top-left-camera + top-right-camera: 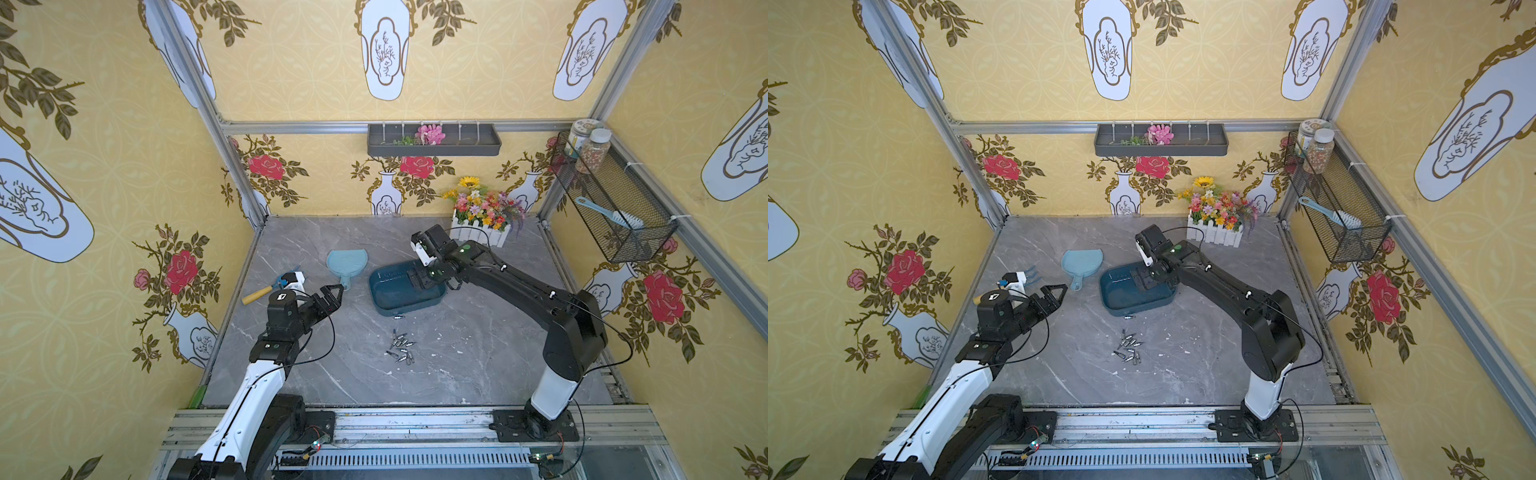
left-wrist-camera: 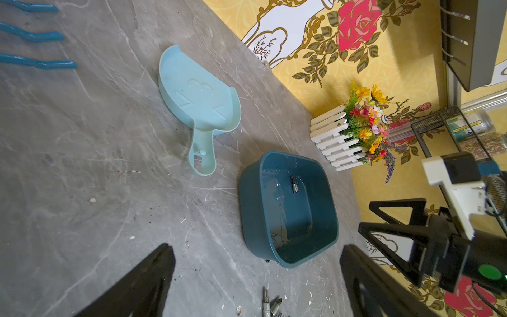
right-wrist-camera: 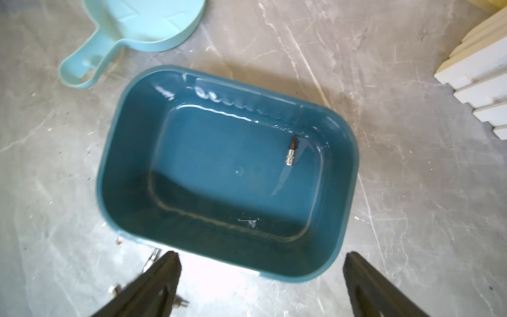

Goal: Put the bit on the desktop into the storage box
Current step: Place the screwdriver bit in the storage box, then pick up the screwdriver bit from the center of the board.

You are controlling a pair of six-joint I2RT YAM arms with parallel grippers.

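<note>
The dark teal storage box [image 1: 390, 293] [image 1: 1121, 293] sits mid-desktop [image 1: 332, 365]. One bit [image 3: 292, 151] [image 2: 295, 184] lies on its floor near a far corner. My right gripper [image 1: 417, 279] [image 3: 260, 258] hangs open over the box's right end, with nothing between its fingers. Several more bits [image 1: 401, 347] [image 1: 1128, 349] lie in a loose pile on the desktop in front of the box. A single bit [image 1: 399, 317] rests just off the box's front wall. My left gripper [image 1: 337, 296] [image 2: 255, 260] hovers open and empty left of the box.
A light blue dustpan [image 1: 345, 264] lies left of the box. A hand rake with a yellow handle [image 1: 274, 286] lies by the left wall. A white fence planter of flowers [image 1: 484, 224] stands at the back right. A wire basket [image 1: 611, 208] hangs on the right wall.
</note>
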